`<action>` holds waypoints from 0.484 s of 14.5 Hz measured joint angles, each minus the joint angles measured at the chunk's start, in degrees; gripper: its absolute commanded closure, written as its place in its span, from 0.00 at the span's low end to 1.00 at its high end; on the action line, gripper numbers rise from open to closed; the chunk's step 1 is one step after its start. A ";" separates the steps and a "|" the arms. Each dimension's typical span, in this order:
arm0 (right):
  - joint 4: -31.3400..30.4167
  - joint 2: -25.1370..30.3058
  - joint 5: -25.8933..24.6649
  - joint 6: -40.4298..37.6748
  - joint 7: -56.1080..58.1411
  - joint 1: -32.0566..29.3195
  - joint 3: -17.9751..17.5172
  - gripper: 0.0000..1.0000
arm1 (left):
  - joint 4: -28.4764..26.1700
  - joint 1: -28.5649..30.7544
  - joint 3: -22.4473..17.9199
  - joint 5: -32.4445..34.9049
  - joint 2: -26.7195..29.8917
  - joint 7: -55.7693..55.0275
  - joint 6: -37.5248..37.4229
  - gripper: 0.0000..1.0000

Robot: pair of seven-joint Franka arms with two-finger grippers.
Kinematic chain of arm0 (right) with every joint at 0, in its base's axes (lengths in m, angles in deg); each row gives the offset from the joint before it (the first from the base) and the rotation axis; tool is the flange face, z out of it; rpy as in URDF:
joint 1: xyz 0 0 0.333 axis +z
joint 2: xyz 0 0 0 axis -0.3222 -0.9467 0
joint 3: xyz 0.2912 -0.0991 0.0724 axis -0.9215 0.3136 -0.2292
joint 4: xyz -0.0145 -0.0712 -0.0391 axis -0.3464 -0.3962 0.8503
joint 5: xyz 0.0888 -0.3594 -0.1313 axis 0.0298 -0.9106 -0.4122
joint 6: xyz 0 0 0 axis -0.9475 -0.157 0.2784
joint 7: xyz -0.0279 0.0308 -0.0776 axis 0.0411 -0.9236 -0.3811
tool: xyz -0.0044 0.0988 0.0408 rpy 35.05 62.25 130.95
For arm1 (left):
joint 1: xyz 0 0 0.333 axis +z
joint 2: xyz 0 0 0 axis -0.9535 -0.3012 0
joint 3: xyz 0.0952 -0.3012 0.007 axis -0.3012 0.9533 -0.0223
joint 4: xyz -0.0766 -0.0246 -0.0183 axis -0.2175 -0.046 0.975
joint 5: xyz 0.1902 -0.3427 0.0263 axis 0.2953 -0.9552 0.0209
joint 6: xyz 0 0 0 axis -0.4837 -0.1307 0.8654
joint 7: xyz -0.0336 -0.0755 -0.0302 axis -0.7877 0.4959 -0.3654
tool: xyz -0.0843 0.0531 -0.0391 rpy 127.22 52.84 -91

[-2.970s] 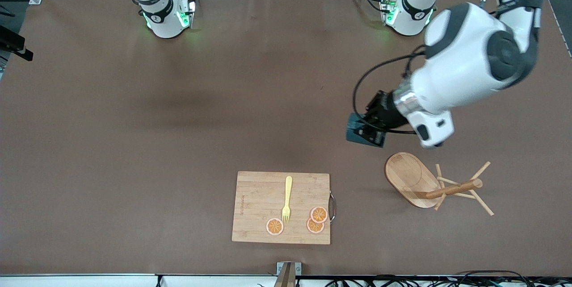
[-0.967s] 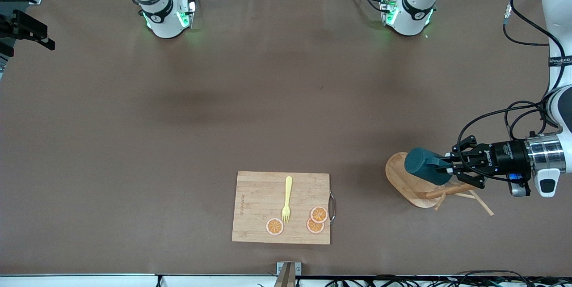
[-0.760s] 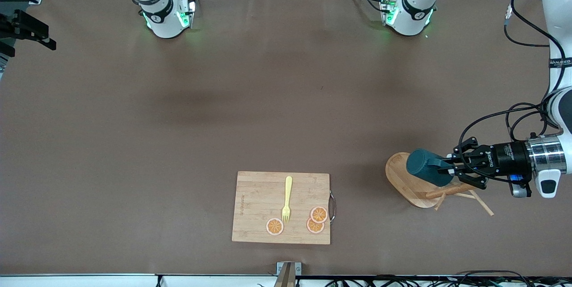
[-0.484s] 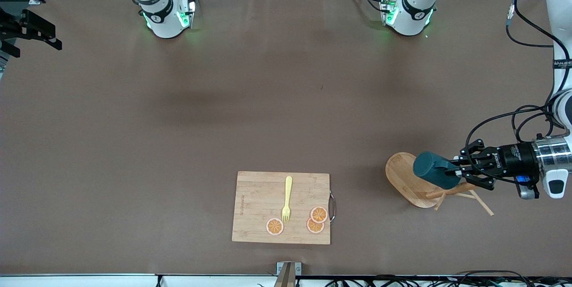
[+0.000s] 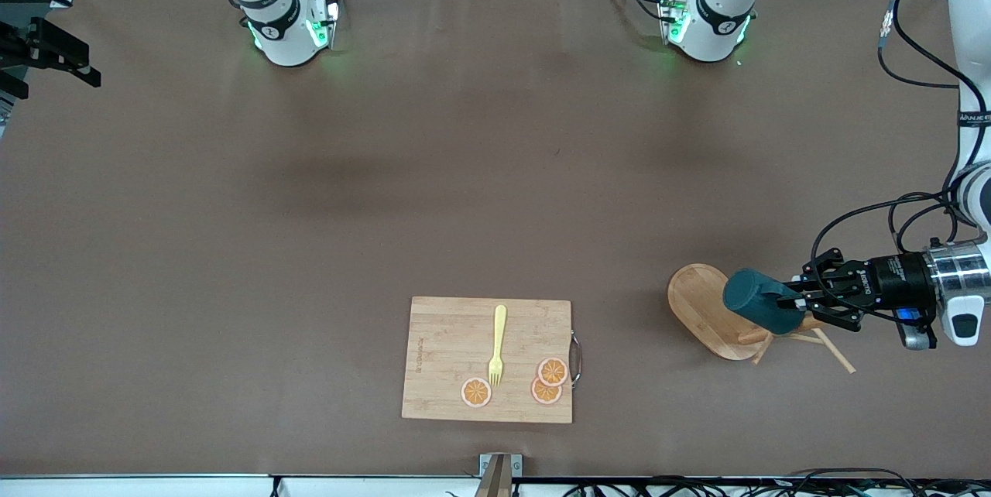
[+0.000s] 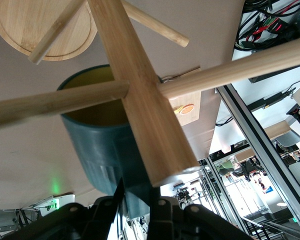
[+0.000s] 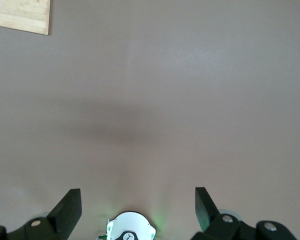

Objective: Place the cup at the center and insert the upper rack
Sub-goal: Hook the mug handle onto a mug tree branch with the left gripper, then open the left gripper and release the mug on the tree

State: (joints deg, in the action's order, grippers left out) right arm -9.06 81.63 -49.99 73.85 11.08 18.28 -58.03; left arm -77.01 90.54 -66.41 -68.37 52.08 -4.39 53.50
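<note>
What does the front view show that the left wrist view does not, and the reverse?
Only the front view shows the yellow fork, the whole cutting board and the left end effector gripping the cup's handle. Only the left wrist view shows the cup's yellow inside, with a peg across its mouth. Both show the mug tree.

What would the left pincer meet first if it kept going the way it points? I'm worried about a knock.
Probably the upper rack: the left pincer, shut on the cup, points along the rack's post toward its oval base. Height is hard to judge, so contact is uncertain.
</note>
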 measured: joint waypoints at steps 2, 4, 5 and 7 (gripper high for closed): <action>0.00 0.01 0.02 -0.25 -0.76 -0.02 0.31 0.00 | 0.01 -0.05 0.05 0.00 -0.01 0.00 0.00 0.00; 0.00 0.01 0.09 -0.75 -2.57 -0.02 0.47 0.00 | 0.11 -0.05 0.16 0.00 0.00 0.00 0.00 0.00; 0.00 0.01 0.14 -0.97 -3.05 -0.01 0.44 0.00 | 0.35 -0.09 0.31 0.00 0.12 0.00 -0.03 0.00; 0.00 0.02 0.17 -1.32 -3.56 0.01 0.35 0.00 | 1.19 -0.63 0.97 1.66 1.42 -0.44 -0.71 0.00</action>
State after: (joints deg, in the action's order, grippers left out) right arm -9.05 81.65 -49.82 72.53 7.52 18.29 -57.67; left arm -75.82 89.91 -65.44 -66.71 53.50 -4.83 52.80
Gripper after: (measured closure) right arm 0.000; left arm 0.066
